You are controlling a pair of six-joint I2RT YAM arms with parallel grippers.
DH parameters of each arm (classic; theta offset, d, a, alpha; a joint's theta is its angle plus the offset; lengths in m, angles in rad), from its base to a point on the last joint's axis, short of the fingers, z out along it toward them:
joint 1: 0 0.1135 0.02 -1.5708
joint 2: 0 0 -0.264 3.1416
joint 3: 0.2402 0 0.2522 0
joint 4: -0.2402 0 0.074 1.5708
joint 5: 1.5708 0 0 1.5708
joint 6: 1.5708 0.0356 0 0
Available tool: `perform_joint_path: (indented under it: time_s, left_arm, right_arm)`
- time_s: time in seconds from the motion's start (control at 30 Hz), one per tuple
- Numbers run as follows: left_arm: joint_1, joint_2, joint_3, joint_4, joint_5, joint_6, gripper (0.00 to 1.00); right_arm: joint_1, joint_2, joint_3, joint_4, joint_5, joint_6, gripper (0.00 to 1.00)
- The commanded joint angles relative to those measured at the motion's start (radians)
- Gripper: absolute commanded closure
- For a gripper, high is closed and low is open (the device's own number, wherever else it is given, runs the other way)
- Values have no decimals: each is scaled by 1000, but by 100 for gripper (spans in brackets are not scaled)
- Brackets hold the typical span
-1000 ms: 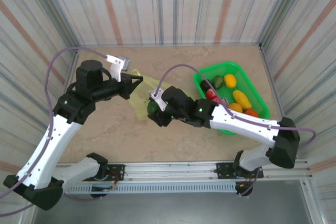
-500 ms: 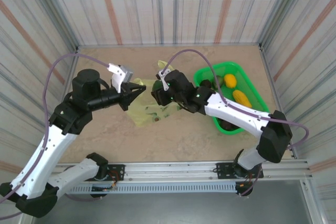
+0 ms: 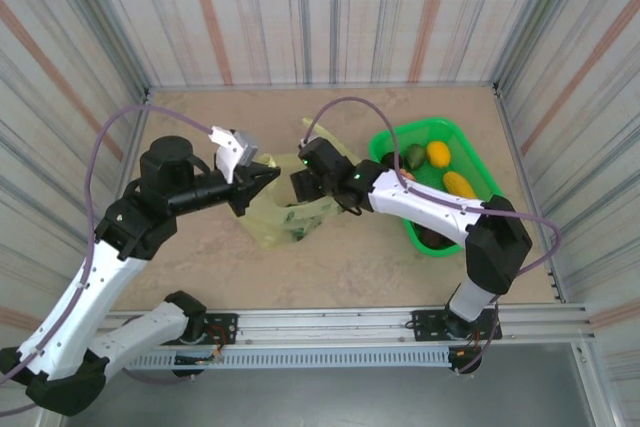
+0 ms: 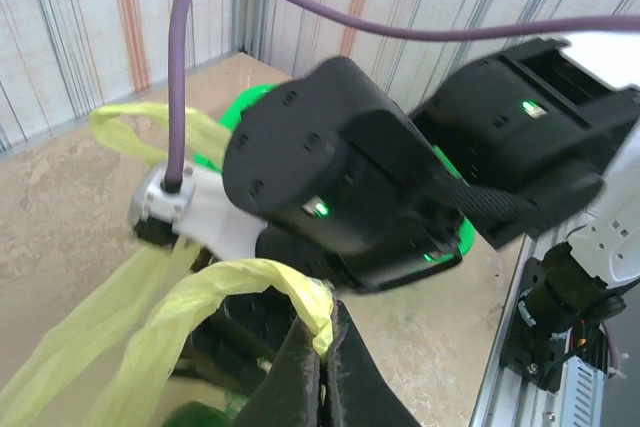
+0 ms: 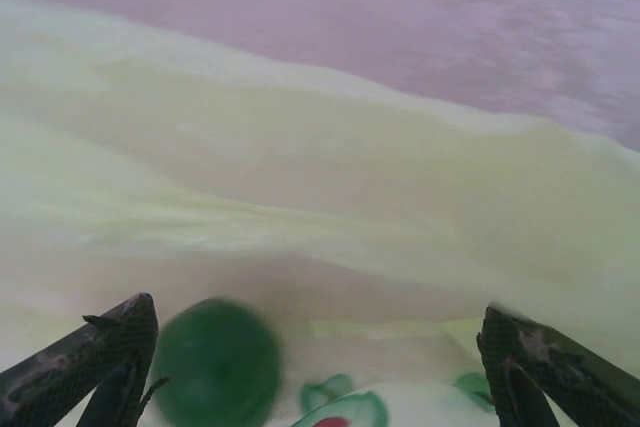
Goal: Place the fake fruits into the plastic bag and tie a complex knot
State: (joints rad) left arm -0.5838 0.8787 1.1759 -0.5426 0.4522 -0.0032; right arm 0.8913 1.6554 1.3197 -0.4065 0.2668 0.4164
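**Green fruit at the bag, right gripper released**

We note the plastic bag (image 3: pixel 283 209) lying on the table (image 3: pixel 350 257) between the two arms, just left of the green basket (image 3: pixel 480 157). In the right wrist view a green fruit (image 5: pixel 215 365), blurred, shows low against the bag's yellow-green film, close beside one finger. The right gripper (image 5: pixel 315 322) stands spread wide and grasps nothing. The left gripper (image 4: pixel 320 332) is clenched on a bag handle (image 4: pixel 235 282), holding it up. Other fruits (image 3: pixel 438 154) lie in the basket.

Bright green basket (image 3: pixel 425 126) sits on the right side of the beige table (image 3: pixel 200 127), striped walls (image 3: pixel 300 17) all around.
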Motion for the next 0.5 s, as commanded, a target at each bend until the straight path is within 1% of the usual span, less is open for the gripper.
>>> perform_joint_path:
  time_s: [0.0, 0.07, 0.13, 0.23, 0.27, 0.33, 0.4, 0.47]
  left_arm:
    - [-66, -44, -36, -16, -77, 114, 100]
    - [-118, -73, -65, -38, -137, 167, 100]
    - [-151, -107, -97, -47, -201, 193, 100]
    - [-155, -155, -141, -37, -248, 201, 100]
    - [-155, -163, -150, -37, -258, 196, 100]
    - [-155, -145, -156, -50, -277, 172, 100]
    - [-152, -104, -156, -66, -302, 118, 100]
    - [-123, -58, -149, -82, -273, 35, 100]
  right_arm:
    - [-63, -64, -10, -65, 117, 150, 18]
    - [-94, -107, -48, -54, 137, 216, 20]
    - [-122, -152, -100, -28, 137, 273, 21]
    - [-150, -203, -163, -8, 144, 343, 22]
    - [-157, -215, -184, 12, 129, 350, 22]
    - [-161, -230, -209, 48, 86, 350, 22]
    - [-156, -233, -211, 67, 36, 339, 23]
    - [-147, -241, -213, 95, -11, 309, 23]
